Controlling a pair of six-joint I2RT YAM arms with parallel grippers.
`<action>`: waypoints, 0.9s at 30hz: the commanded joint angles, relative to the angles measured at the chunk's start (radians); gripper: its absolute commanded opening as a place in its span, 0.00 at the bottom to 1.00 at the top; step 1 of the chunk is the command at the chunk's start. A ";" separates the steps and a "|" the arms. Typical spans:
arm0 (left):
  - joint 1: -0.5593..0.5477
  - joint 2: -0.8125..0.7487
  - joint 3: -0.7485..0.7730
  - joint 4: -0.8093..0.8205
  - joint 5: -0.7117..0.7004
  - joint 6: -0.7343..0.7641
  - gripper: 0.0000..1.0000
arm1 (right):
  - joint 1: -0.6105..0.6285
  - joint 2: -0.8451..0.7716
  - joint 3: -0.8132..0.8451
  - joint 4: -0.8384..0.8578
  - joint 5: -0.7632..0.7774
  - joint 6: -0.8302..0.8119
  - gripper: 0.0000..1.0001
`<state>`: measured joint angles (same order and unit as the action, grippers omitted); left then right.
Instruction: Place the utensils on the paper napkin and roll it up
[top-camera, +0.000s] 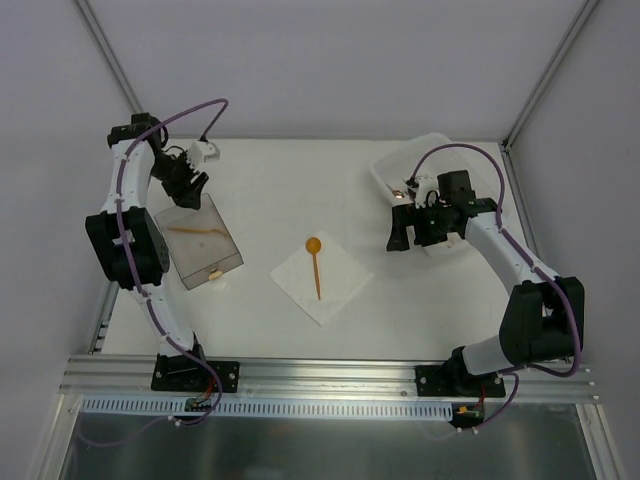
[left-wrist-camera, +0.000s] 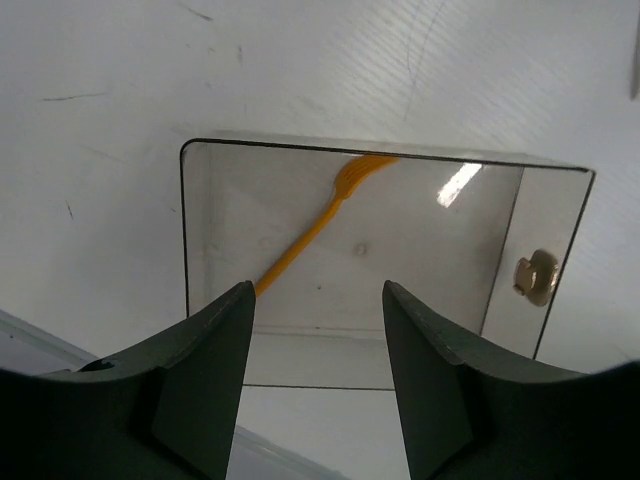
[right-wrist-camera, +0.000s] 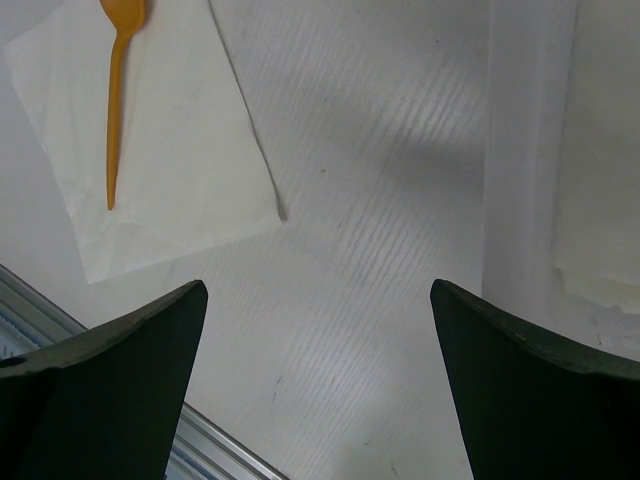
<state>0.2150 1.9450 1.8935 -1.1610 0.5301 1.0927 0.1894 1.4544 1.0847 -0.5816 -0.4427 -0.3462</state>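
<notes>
L pincer (left-wrist-camera: 318, 296): jaws parted, holds nothing.
Fork (left-wrist-camera: 310, 235): just below-ahead, in smoky box (left-wrist-camera: 186, 240), handle end nearest.
Napkin (top-camera: 345, 275): well off to its right, w/ spoon (top-camera: 316, 262) on it.
Tip: descend straight, straddle handle, avoid box wall.

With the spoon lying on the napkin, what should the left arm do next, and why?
Probably lower the left end effector into the smoky box and grip the fork by its handle. Its jaws stand apart and empty above the box, the fork lies inside, and only the spoon is on the napkin.
</notes>
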 joint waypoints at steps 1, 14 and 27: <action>-0.023 0.031 -0.007 -0.082 -0.045 0.284 0.54 | -0.007 0.000 0.015 -0.009 -0.017 -0.017 0.99; -0.042 0.147 -0.079 0.024 -0.133 0.660 0.52 | -0.018 0.027 0.012 -0.018 -0.007 -0.017 0.99; -0.031 0.175 -0.174 0.069 -0.186 0.710 0.54 | -0.048 0.050 0.014 -0.029 -0.016 -0.027 0.99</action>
<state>0.1829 2.1212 1.7473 -1.0752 0.3439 1.7470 0.1608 1.4925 1.0847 -0.5934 -0.4553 -0.3519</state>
